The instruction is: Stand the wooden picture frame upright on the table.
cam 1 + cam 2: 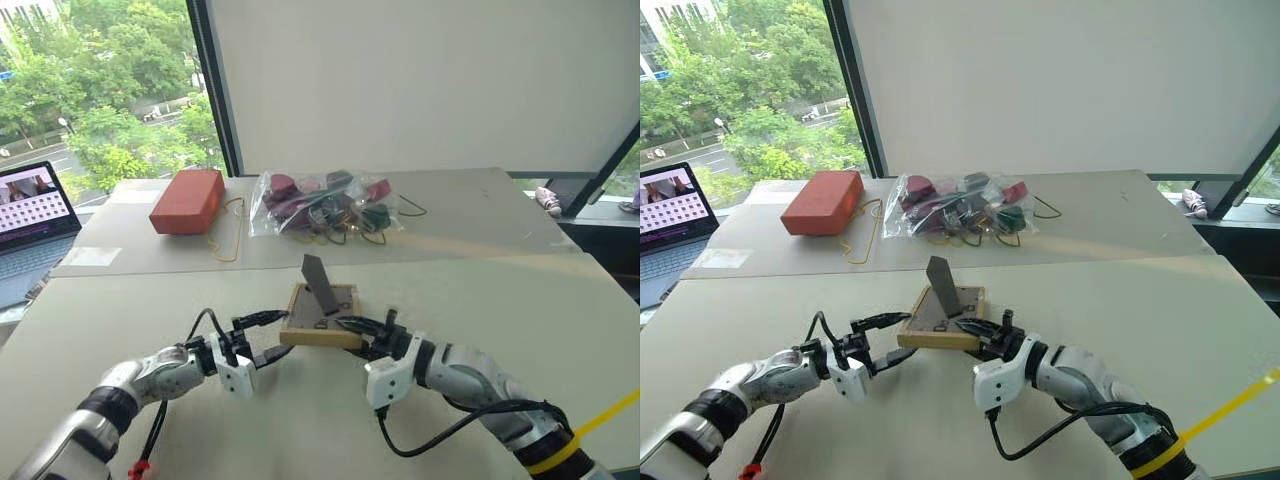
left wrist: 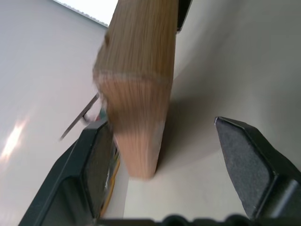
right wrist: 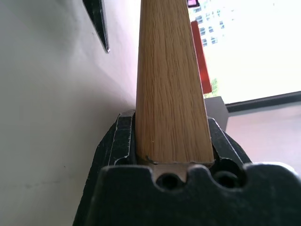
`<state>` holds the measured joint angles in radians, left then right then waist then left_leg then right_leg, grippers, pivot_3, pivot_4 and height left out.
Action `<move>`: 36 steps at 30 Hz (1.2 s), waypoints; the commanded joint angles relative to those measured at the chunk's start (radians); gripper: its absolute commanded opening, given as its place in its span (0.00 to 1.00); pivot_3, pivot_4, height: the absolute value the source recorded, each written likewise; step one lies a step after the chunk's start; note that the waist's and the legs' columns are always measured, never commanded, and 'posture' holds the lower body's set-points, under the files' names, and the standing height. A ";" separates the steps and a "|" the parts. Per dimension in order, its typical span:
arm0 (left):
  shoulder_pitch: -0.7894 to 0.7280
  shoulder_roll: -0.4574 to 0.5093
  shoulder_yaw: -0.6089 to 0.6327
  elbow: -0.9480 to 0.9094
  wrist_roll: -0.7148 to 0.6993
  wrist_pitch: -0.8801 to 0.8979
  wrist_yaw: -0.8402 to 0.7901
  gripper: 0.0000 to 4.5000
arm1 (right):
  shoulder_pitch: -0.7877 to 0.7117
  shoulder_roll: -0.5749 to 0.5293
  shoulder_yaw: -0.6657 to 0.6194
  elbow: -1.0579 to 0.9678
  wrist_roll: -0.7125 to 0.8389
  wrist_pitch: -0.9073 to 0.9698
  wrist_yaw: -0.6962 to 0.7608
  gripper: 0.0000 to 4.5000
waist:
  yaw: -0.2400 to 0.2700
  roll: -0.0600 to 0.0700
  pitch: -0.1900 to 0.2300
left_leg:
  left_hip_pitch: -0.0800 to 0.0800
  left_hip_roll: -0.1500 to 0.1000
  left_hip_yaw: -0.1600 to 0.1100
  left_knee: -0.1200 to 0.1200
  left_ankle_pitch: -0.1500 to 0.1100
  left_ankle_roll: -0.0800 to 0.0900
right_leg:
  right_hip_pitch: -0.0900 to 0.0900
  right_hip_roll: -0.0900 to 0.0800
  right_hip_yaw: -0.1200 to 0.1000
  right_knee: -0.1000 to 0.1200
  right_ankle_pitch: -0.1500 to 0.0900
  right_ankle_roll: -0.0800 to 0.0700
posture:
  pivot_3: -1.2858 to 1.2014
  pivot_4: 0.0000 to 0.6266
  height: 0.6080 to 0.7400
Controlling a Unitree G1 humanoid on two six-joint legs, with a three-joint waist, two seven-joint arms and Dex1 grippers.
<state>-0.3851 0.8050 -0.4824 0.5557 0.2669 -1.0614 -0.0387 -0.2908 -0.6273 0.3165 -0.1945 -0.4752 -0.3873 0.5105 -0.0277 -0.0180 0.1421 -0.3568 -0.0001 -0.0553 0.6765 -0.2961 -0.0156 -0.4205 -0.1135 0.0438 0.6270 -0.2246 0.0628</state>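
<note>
The wooden picture frame [image 1: 312, 327] is near the middle of the table [image 1: 500, 310], its dark back panel facing up and the fold-out stand [image 1: 320, 283] sticking up from it. My right gripper [image 1: 357, 335] is shut on the frame's right edge; in the right wrist view the light-wood edge [image 3: 171, 94] sits clamped between both fingers. My left gripper [image 1: 273, 335] is open around the frame's left corner. In the left wrist view that corner [image 2: 136, 89] lies against one finger, while the other pad [image 2: 242, 162] stands apart. I cannot tell whether the frame rests on the tabletop.
On the paler tabletop behind lie a red-orange block [image 1: 187, 200], a clear plastic bag of small items [image 1: 325, 205] and a loop of yellow cord [image 1: 228, 235]. An open laptop [image 1: 30, 215] stands at the far left. Windows run along the back.
</note>
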 commanded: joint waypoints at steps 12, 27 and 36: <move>0.519 -0.007 0.312 -0.694 -0.274 0.506 -0.195 0.76 | -0.624 -0.059 -0.361 -0.035 1.128 1.661 0.469 0.28 | 0.002 0.004 0.008 | -0.002 0.002 -0.002 0.000 -0.001 0.002 | -0.001 0.001 -0.002 -0.001 0.000 -0.002 | 0.52 0.24 1.00; 0.525 -0.105 0.411 -0.724 -0.242 0.529 -0.319 0.78 | -0.522 -0.009 -0.233 0.083 1.138 1.639 0.448 0.50 | 0.008 0.004 0.008 | -0.007 0.001 -0.002 0.000 -0.002 0.003 | -0.004 0.001 -0.003 0.000 0.000 -0.002 | 0.52 0.24 1.00; 0.516 -0.147 0.436 -0.710 -0.244 0.532 -0.361 0.78 | -0.544 -0.053 -0.328 0.045 1.208 1.691 0.437 0.99 | 0.010 0.004 0.008 | -0.007 0.001 -0.002 0.001 -0.002 0.003 | -0.004 0.001 -0.003 -0.001 0.000 -0.002 | 0.52 0.24 1.00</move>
<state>0.1338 0.6637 -0.0735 -0.1411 0.0372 -0.5241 -0.3905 -0.8136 -0.6539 0.0474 -0.1067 0.6939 1.2864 0.9493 -0.0176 -0.0138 0.1505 -0.3642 0.0009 -0.0572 0.6774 -0.2977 -0.0127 -0.4248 -0.1129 0.0407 0.6265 -0.2243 0.0606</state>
